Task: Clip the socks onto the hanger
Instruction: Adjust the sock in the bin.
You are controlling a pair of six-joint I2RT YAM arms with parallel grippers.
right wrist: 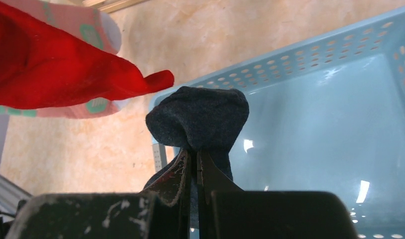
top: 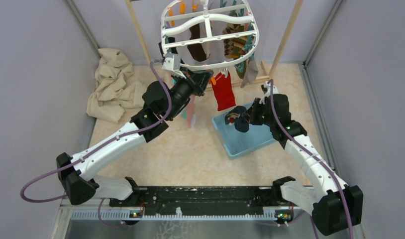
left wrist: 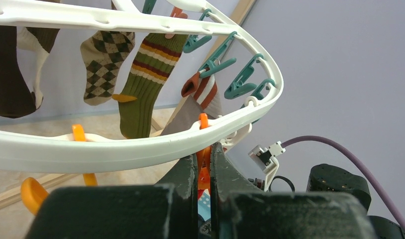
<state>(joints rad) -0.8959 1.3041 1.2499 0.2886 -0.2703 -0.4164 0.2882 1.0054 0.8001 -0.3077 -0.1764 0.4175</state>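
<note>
The bright red flat sock (top: 223, 93) hangs from the near rim of the large white plastic oval hanger (left wrist: 116, 152), just right of the left gripper (left wrist: 204, 159). The dark navy-black sock (right wrist: 198, 117) is not on the hanger. It is bunched in the right gripper (right wrist: 194, 157), whose jaws are pinched tight on the fabric just above the light blue perforated plastic basket (right wrist: 315, 124), below and to the right of the red sock. The left gripper sits under the hanger's near rim, its jaws drawn narrow on a small orange plastic peg (left wrist: 204, 172); whether this peg is the one holding the red sock cannot be told. Teal plastic pegs (left wrist: 243, 79) dangle further along the rim, and a brown argyle sock (left wrist: 103, 59) and a green striped sock (left wrist: 148, 74) hang across the frame. A pink-and-teal patterned sock (right wrist: 66, 14) hangs to the left of the red one. The hanger hangs among the poles of a wooden rack (top: 289, 40), and a crumpled beige cloth (top: 113, 84) lies at the table's far left.
</note>
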